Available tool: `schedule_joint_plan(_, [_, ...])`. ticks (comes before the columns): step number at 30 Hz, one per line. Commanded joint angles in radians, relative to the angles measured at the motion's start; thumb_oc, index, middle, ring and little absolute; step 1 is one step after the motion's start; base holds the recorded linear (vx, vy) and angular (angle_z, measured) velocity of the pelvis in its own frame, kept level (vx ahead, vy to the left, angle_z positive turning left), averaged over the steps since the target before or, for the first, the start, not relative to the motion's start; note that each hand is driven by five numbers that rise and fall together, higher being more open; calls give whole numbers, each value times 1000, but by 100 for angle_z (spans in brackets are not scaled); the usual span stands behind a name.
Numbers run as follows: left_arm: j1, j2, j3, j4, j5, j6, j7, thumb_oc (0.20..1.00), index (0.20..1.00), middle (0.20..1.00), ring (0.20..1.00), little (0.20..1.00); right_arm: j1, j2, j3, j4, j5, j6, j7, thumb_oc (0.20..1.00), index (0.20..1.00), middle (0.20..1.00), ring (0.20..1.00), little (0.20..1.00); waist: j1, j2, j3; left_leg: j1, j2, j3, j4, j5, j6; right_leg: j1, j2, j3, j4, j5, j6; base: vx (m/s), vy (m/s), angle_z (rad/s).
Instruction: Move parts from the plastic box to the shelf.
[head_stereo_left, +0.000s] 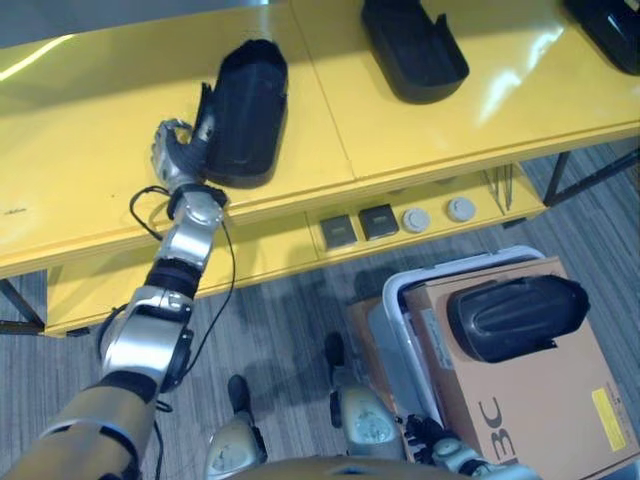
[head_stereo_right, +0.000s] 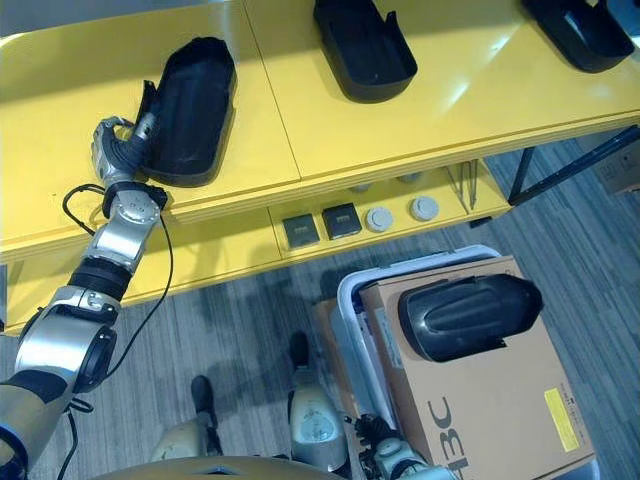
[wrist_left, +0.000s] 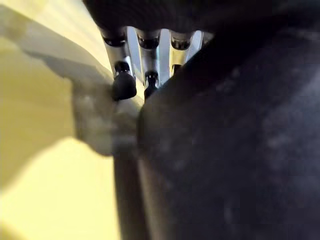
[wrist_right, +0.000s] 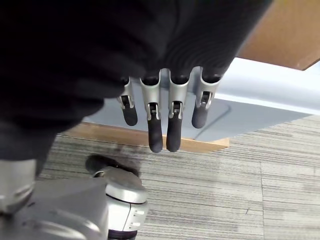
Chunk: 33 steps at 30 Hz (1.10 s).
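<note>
A black moulded part (head_stereo_left: 245, 110) lies on the yellow shelf top (head_stereo_left: 90, 130). My left hand (head_stereo_left: 172, 148) is at its near left edge with curled fingers against the rim; in the left wrist view its fingertips (wrist_left: 124, 86) sit beside the part's dark wall (wrist_left: 230, 150). Another black part (head_stereo_left: 515, 315) rests on a cardboard box (head_stereo_left: 530, 400) inside the grey plastic box (head_stereo_left: 400, 290) on the floor. My right hand (wrist_right: 165, 115) hangs low beside that plastic box (wrist_right: 260, 95), fingers straight and holding nothing.
Two more black parts (head_stereo_left: 415, 45) (head_stereo_left: 610, 25) lie further right on the shelf top. On the lower shelf sit two dark square pieces (head_stereo_left: 340, 232) and four round pieces (head_stereo_left: 415, 218). The shelf's dark legs (head_stereo_left: 580, 180) stand on grey carpet.
</note>
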Motion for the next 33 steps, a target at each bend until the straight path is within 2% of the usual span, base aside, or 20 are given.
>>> schedule_joint_plan(1, [-60,12,44,95,-24,0,35,1000,1000,1000,1000,1000,-18,45,70,48,-38,-15,4,1000,1000,1000,1000,1000,21,42,29,69,1,-6,0,-100,38,32,-9,-11,-4,-103,-39,0,0,0])
schedule_joint_plan(8, [-40,12,49,86,-18,0,37,1000,1000,1000,1000,1000,-10,45,67,63,-40,-14,4,1000,1000,1000,1000,1000,26,43,22,73,2,-7,0,-101,37,36,-8,-12,-4,-106,-40,0,0,0])
schedule_joint_plan(14, [56,1,79,-145,43,-6,8,1000,1000,1000,1000,1000,-8,50,51,63,-15,-6,7,1000,1000,1000,1000,1000,39,51,-13,77,8,-8,0,-97,35,43,-7,-16,-4,-108,-41,6,-1,0])
schedule_joint_plan(15, [100,-16,74,-195,60,-9,-13,1000,1000,1000,1000,1000,-1,54,43,71,-6,-6,11,1000,1000,1000,1000,1000,45,56,-41,81,10,-9,0,-94,35,49,-7,-17,-4,-109,-41,26,1,5])
schedule_joint_plan(18, [161,-57,64,-277,65,-16,-54,1000,1000,1000,1000,1000,0,50,34,88,0,-5,10,1000,1000,1000,1000,1000,51,65,-75,85,11,-9,0,-88,35,59,-7,-21,-4,-107,-42,24,13,4])
schedule_joint_plan(20, [249,-115,41,-350,31,-47,-135,1000,1000,1000,1000,1000,5,52,19,108,8,0,14,1000,1000,1000,1000,1000,55,72,-123,90,9,-12,0,-75,36,73,-10,-28,-4,-100,-45,21,9,3])
schedule_joint_plan(25, [365,-144,-27,-410,-15,-71,-278,1000,1000,1000,1000,1000,26,59,2,110,12,0,31,1000,1000,1000,1000,1000,63,77,-179,102,8,-13,0,-75,35,93,-13,-33,-4,-99,-44,16,13,5])
schedule_joint_plan(27, [378,-148,-32,-421,-24,-73,-297,1000,1000,1000,1000,1000,30,61,0,112,11,0,33,1000,1000,1000,1000,1000,65,77,-187,103,7,-13,0,-75,35,94,-14,-34,-4,-98,-43,0,0,0])
schedule_joint_plan(30, [458,-196,-64,-461,-138,-82,-414,1000,1000,1000,1000,1000,56,57,-12,142,0,5,46,1000,1000,1000,1000,1000,63,89,-225,112,9,-8,0,-82,37,108,-13,-30,-4,-97,-37,20,24,1])
schedule_joint_plan(33, [469,-211,-71,-476,-184,-79,-445,1000,1000,1000,1000,1000,64,53,-17,150,-4,5,54,1000,1000,1000,1000,1000,61,91,-242,109,6,-7,0,-82,38,106,-13,-28,-4,-94,-38,0,0,0])
